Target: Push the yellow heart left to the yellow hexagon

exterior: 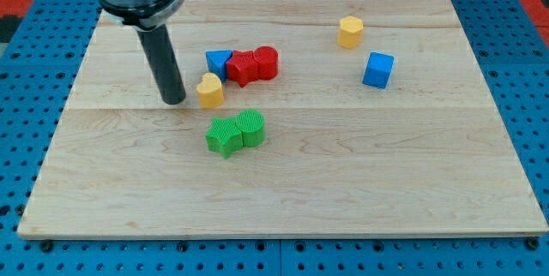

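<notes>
The yellow heart [209,90] lies on the wooden board left of centre. The yellow hexagon [350,32] sits far off toward the view's upper right. My tip [174,100] rests on the board just left of the yellow heart, with a narrow gap or light contact; I cannot tell which. The dark rod rises from it toward the view's top left.
A blue triangle [218,60], a red star [241,68] and a red cylinder [267,62] sit in a row just above and right of the heart. A green star [224,135] and a green cylinder [250,128] lie below it. A blue cube [377,69] lies below the hexagon.
</notes>
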